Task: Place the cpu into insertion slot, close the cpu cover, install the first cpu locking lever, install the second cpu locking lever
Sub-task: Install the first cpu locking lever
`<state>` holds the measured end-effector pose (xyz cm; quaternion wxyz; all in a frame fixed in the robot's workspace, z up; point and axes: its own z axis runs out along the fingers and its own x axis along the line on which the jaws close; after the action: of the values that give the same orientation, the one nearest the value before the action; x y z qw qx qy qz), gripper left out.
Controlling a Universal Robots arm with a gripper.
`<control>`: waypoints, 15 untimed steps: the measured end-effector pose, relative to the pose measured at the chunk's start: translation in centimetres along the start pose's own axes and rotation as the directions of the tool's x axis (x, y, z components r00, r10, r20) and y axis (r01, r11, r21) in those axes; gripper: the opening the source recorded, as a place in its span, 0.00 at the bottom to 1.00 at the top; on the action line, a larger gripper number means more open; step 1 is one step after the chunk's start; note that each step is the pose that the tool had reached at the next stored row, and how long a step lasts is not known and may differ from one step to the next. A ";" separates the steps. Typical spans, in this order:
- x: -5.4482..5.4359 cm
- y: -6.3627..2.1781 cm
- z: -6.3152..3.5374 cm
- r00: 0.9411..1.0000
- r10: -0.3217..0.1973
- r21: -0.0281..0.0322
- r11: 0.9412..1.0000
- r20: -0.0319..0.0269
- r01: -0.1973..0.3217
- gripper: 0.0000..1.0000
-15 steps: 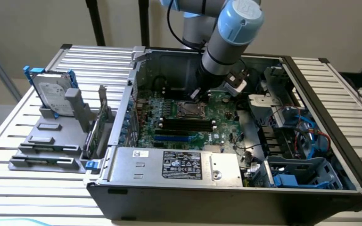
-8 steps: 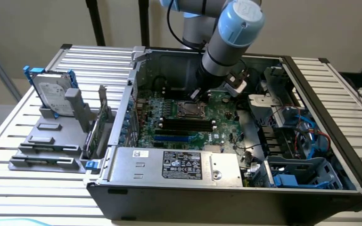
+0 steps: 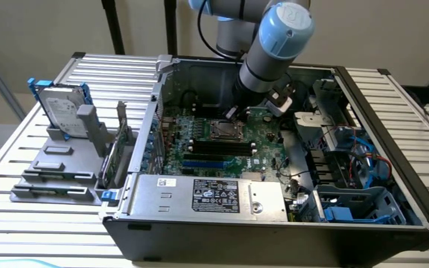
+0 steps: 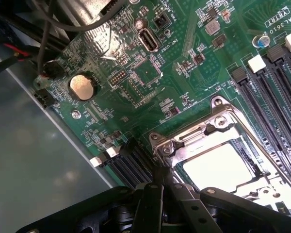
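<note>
One robot arm (image 3: pixel 274 50) reaches down into an open computer case (image 3: pixel 274 223) that lies on a slatted metal desk (image 3: pixel 110 72). In the exterior view the claw (image 3: pixel 238 113) is low over the green board (image 3: pixel 229 151), right at the far edge of the chip socket (image 3: pixel 223 130). The socket sits near the middle of the board, toward the far wall of the case. Black memory slots (image 3: pixel 222 148) lie just on the near side of it. A silver power box (image 3: pixel 214 195) fills the near edge of the case. A hard drive (image 3: pixel 60 109) stands on a grey rack at the desk's left side in this view.

In the wrist view the claw (image 4: pixel 160 194) is clenched tight, its tip pressed at a corner of the socket. The chip (image 4: pixel 216 167) lies flat inside the socket. The cover (image 4: pixel 194 141) is a shiny frame lying down over it, with the chip's pale face showing through the hole. A thin wire lever (image 4: pixel 254 141) runs along one side. Whether the claw is holding a lever I cannot tell.

What could go wrong: the closed tip could slip off the smooth metal and scrape the little parts on the board. Pushing too hard could bend the cover or hurt the chip.

Room is tight. The case wall, cables (image 3: pixel 348 151) and memory slots are all near. Open room is mostly straight up.
</note>
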<state>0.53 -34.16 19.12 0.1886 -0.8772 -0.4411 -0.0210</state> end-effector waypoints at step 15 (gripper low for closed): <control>-0.4 -0.50 -1.20 1.000 -0.008 0.010 1.000 -0.007 0.009 0.11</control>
<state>0.07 -34.58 20.32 0.1943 -0.8743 -0.4442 -0.0228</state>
